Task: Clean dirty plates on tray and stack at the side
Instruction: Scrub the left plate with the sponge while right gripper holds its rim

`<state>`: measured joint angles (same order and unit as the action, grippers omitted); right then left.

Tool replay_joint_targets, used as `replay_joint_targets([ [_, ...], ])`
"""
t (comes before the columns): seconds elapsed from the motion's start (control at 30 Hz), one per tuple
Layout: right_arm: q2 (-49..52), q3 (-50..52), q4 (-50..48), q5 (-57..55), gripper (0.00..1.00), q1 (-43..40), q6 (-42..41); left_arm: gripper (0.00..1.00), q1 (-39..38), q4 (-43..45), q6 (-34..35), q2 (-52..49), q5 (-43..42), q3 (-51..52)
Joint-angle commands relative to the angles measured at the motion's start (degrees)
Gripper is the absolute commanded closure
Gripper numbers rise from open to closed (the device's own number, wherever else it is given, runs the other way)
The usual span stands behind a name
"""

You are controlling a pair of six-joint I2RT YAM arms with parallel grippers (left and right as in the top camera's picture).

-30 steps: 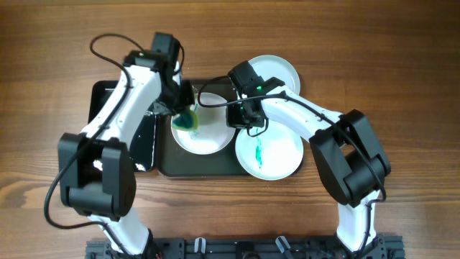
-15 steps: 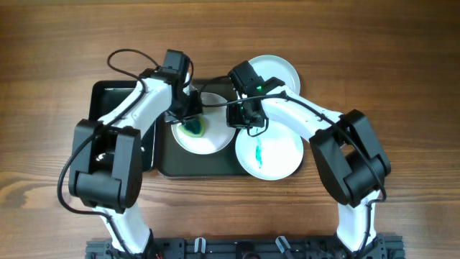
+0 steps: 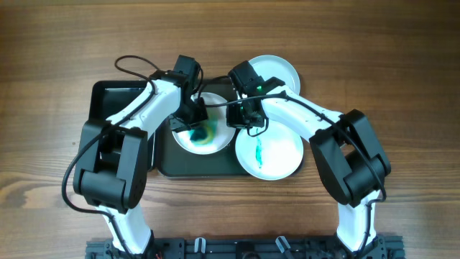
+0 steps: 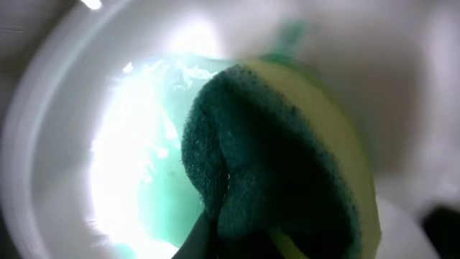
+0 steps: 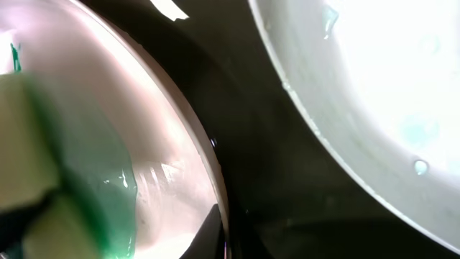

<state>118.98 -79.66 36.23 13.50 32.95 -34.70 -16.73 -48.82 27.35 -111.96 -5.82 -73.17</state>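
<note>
Overhead top-down; both wrist views close over plate [image 3: 213,141].

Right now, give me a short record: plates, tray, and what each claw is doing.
middle plate: on the tray, teal smeared
left claw: presses sponge onto the middle plate
right claw: at that plate's right rim; grip unclear
streaked plate: overlaps tray's right edge, teal streak
back plate: looks clean, partly under right arm

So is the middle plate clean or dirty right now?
Dirty: the middle plate has a teal smear across its centre, around the sponge.
</note>
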Motion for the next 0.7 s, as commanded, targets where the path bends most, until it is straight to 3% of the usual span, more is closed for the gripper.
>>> replay_joint_targets([
  [0.0,1.57,1.88,0.66,-1.64,0.96,-0.52,-1.33,0.96,1.40,-1.97,5.29,-1.25,21.53,1.05],
  [0.07,1.57,2.32,0.33,-0.55,0.96,-0.83,-1.31,0.96,0.87,-1.81,4.96,-1.25,20.96,1.05],
  [0.13,1.57,2.32,0.37,0.17,0.96,-1.20,-1.22,0.96,0.00,-0.24,-0.76,-1.25,16.41,1.05],
  [0.27,1.57,2.32,0.17,0.24,0.96,-1.27,-1.07,0.96,-1.57,6.62,-18.99,-1.25,-5.75,1.05],
  [0.37,1.57,2.32,0.20,0.24,0.96,-1.27,-1.03,0.96,-2.08,11.37,-24.15,-1.25,-16.52,1.05],
  [0.5,1.57,2.32,0.20,0.24,0.96,-1.27,-0.33,0.96,-2.14,16.70,-22.88,-1.25,-13.68,1.05],
  [0.67,1.57,2.32,0.20,0.24,0.96,-1.25,-0.20,0.96,-2.12,17.94,-15.30,-1.27,5.35,1.05],
])
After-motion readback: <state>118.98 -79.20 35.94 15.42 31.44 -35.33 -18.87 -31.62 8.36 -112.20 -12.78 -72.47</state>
